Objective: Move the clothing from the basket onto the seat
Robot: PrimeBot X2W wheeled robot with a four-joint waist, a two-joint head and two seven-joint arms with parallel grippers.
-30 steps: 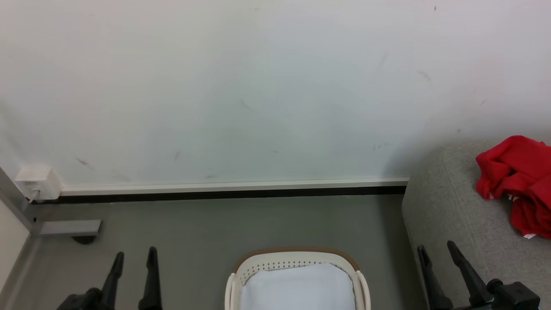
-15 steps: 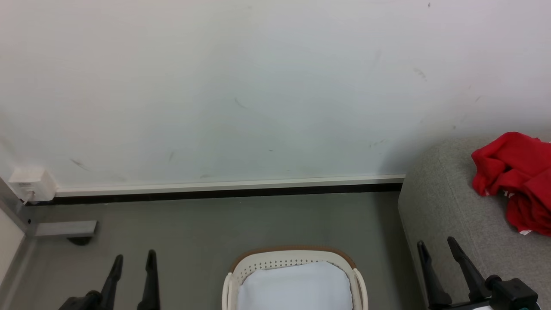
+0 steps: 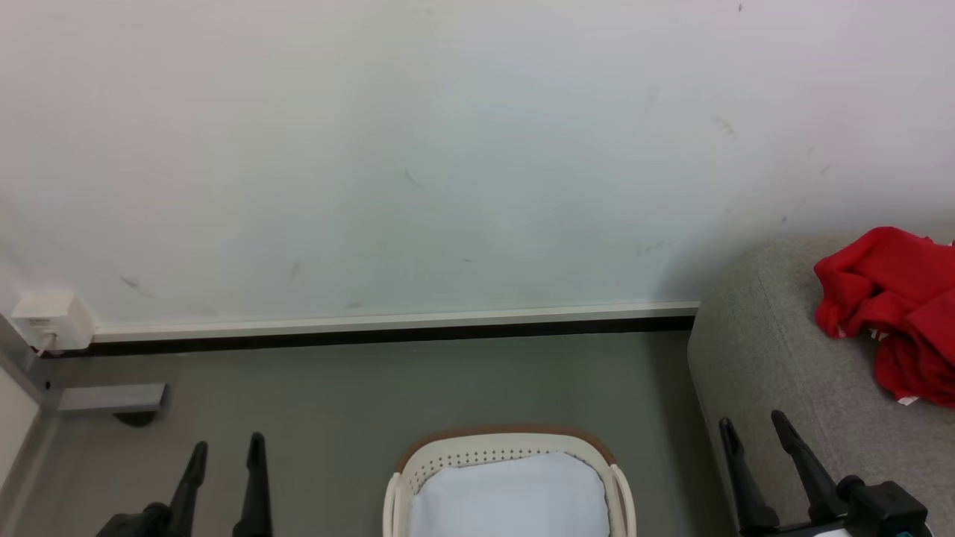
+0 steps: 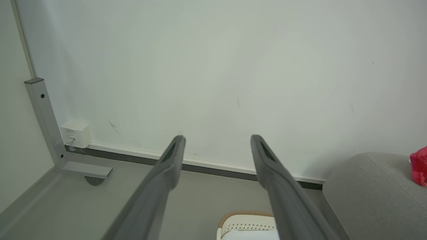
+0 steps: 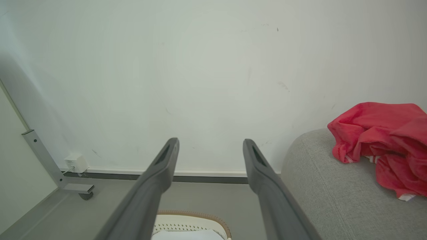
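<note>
Cropped: cream-white perforated basket running off near edge.
Task item: bright red clothing lying crumpled on grey fabric seat.
Left gripper, right gripper: gaping, empty.

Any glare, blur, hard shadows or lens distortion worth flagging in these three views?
Head view: soft, even light, no glare; a faint shadow on the wall beside the seat; the clothing is sharp. Left wrist view: the left gripper looms large, its fingers soft near the bottom edge. Right wrist view: the clothing reads paler, pinker; the wall dims at left.
</note>
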